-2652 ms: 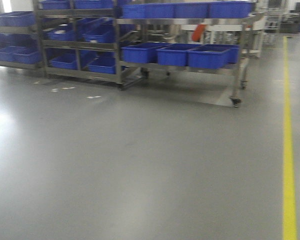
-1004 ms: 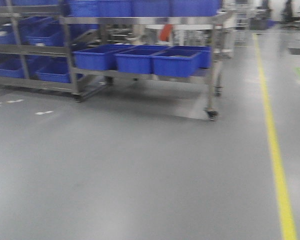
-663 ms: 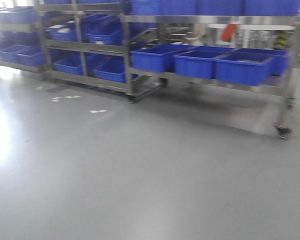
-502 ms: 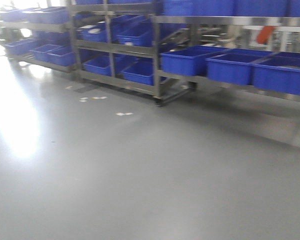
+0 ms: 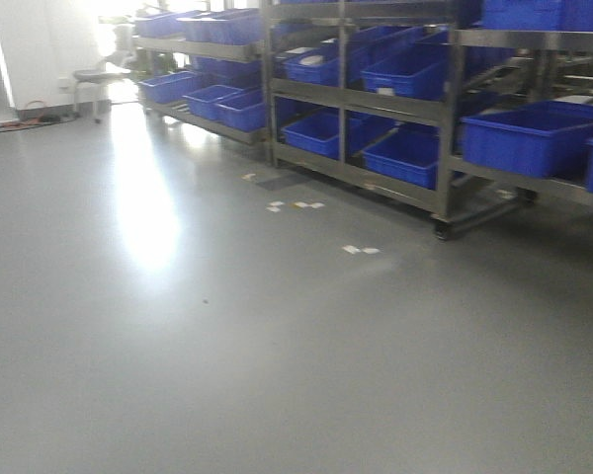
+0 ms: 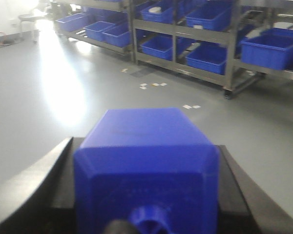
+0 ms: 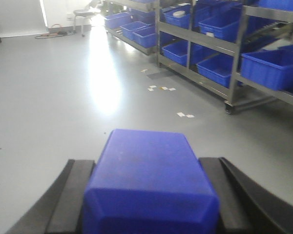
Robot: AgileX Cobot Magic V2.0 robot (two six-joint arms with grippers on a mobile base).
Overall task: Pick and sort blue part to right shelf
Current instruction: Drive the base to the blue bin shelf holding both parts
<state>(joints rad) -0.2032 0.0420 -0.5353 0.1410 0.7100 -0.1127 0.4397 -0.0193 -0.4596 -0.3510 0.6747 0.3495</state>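
I'm seeing left pincer clamping a blue part, cap facing the camera. Right pincer is gripping a second blue part. Shelf is sitting ahead, right of frame.

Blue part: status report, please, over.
Left gripper shut on blue part. Right gripper shut on second blue part. Shelf ahead, right; small scraps on floor before it.

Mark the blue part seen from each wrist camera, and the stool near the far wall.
blue part (image 6: 146, 146): left wrist view, broad flat face.
second blue part (image 7: 149, 170): right wrist view, broad flat face.
stool (image 5: 95, 72): front view, seat.
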